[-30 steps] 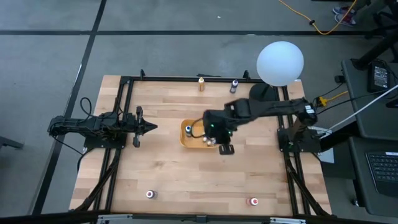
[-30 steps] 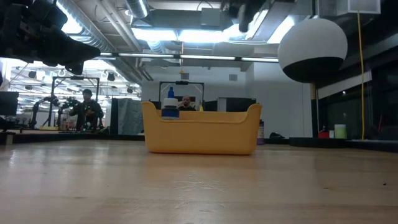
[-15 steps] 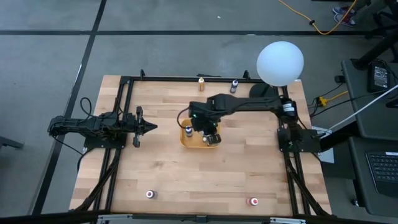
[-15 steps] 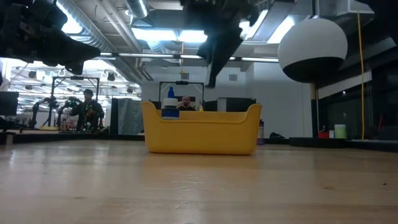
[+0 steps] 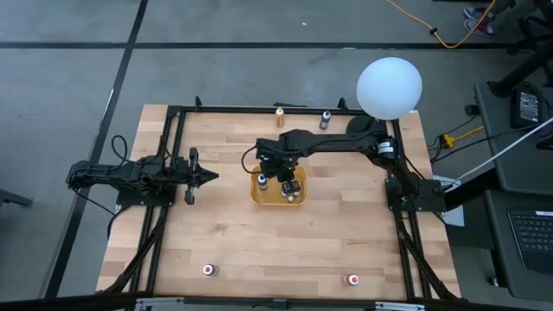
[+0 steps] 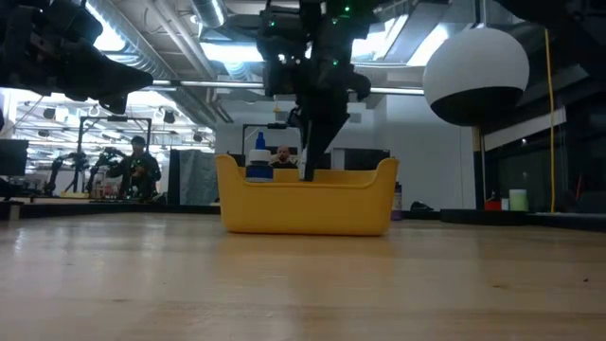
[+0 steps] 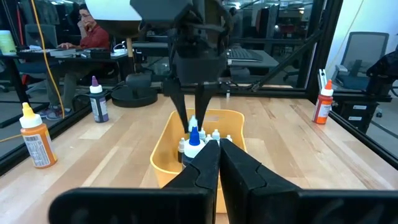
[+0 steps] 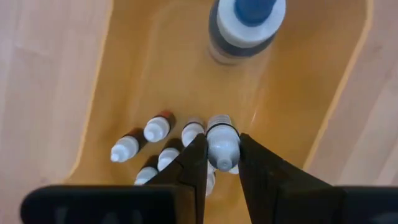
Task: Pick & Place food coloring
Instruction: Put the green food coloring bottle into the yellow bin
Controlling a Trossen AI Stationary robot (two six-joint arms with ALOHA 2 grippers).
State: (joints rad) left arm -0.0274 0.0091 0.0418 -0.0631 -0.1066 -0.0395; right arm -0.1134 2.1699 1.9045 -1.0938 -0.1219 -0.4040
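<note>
Over the yellow tray, right gripper clamping a white-capped food coloring bottle, left gripper closed.

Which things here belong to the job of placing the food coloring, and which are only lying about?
Job:
- small bottle held in the right pincer
- small bottles in the tray
- blue-capped bottle
- yellow tray
- bottles still out on the table: orange, dark, white, red

Lying about:
- white globe lamp
- left pincer, shut and idle at the table's left
</note>
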